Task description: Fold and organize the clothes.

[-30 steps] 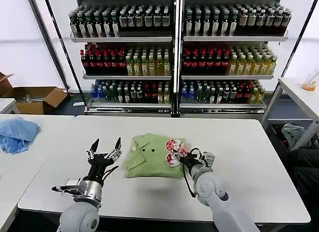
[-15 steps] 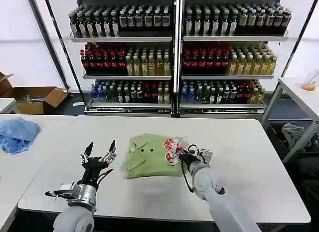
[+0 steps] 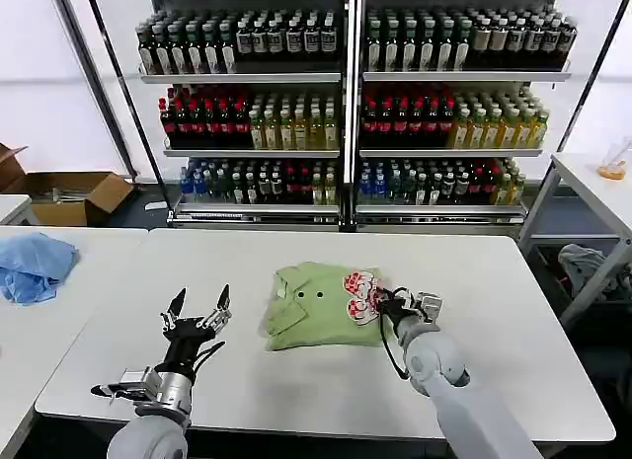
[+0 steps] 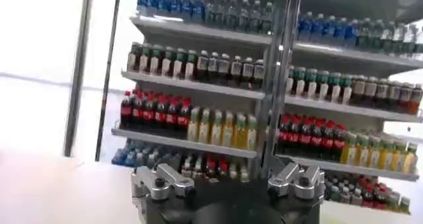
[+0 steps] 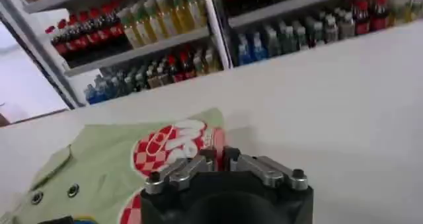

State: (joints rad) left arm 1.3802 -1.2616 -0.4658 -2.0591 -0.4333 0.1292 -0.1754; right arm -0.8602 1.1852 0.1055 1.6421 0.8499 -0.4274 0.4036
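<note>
Shelves (image 3: 346, 114) stocked with rows of bottled drinks stood behind a white counter (image 3: 513, 380), and a light blue cloth (image 3: 35, 267) lay on a second counter far off to the left, with a cardboard box (image 3: 69, 194) beyond it. A light green shirt (image 3: 321, 306), already folded into a compact bundle, was laid near the middle of the counter, its collar and small buttons toward the left and its red-and-white printed patch (image 3: 360, 294) at the right edge. The bundle's long axis was seen to run left to right across the counter.

The right claw (image 3: 387, 303) was placed at the shirt's right edge, touching the fabric just beside the patch. In the right wrist view its fingers (image 5: 198, 167) were shown drawn together with the patch directly ahead of them, and they were judged to be pinched on the shirt's edge, though the nip itself was partly hidden. The left claw (image 3: 197, 309) was held above the bare counter to the left of the shirt, tips up and spread apart, holding nothing and well clear of the cloth.

The right arm was therefore judged the nearer one. Any coming move would be governed by the shirt lying leftward from that claw, so a drag or a further fold would be carried along the bundle's long axis.
</note>
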